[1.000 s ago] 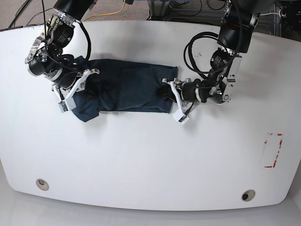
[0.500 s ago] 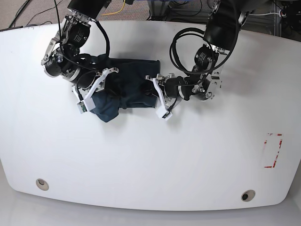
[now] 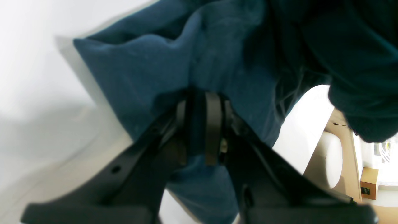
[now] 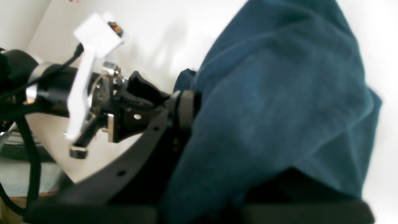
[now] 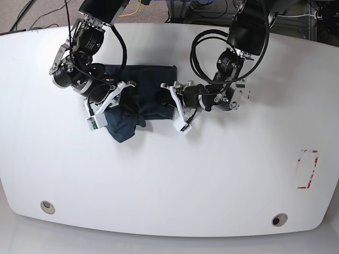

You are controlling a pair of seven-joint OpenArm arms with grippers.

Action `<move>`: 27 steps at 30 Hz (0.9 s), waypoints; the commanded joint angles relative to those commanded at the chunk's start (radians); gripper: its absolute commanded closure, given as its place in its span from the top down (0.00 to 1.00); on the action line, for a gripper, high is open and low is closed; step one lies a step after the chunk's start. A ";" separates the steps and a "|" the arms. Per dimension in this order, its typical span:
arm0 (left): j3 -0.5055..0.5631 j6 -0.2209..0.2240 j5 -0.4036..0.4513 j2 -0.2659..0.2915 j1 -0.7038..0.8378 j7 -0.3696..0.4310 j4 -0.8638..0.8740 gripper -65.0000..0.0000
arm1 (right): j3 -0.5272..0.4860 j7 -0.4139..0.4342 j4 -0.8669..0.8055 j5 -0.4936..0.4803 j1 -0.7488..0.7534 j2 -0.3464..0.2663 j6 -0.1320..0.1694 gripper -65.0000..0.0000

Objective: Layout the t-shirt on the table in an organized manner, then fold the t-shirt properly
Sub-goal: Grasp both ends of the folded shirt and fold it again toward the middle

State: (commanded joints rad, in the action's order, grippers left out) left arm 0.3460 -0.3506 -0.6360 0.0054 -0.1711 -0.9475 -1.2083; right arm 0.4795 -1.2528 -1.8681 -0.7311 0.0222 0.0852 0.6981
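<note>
Gleaming white table, grey grommet holes, red tape rectangle

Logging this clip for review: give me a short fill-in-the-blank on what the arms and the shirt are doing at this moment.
1. Both grippers are clamped on the ____ t-shirt.
2. The left gripper is ____ on the cloth.
3. The right gripper grips the shirt on the base view's ____ side.
4. The red tape rectangle lies ____ of the shirt in the base view.

Missing words: navy-blue; shut; left; right

Base view looks straight down from high over the table, taking in both arms. Each wrist view sits close behind its own jaws. All three share the t-shirt.
</note>
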 joint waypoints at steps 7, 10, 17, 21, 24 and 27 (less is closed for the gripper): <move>0.000 0.000 0.000 0.000 0.002 0.000 0.000 0.11 | -0.002 0.028 0.002 0.000 0.002 0.002 0.000 0.03; 0.000 0.000 0.000 0.000 0.002 0.000 0.000 0.11 | -0.002 0.028 0.002 0.000 0.002 0.005 0.000 0.03; 0.000 -0.002 0.000 0.000 0.002 0.000 0.000 0.11 | -0.003 0.029 0.002 0.000 0.002 0.038 0.000 0.04; 0.000 -0.002 0.000 0.000 0.002 0.000 0.000 0.11 | -0.003 0.029 0.002 0.000 0.002 0.044 0.000 0.25; 0.000 -0.002 -0.002 0.000 0.002 0.000 0.000 0.11 | -0.003 0.029 0.002 0.000 0.003 0.044 0.000 0.51; 0.000 -0.002 -0.002 0.000 0.002 0.000 0.000 0.11 | -0.003 0.029 0.002 -0.003 0.005 0.044 0.000 0.73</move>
State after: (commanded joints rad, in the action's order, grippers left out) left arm 0.3460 -0.3521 -0.6375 0.0054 -0.1695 -0.9475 -1.2083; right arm 0.4764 -1.2236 -1.8665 -0.7342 0.0269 0.1297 0.6981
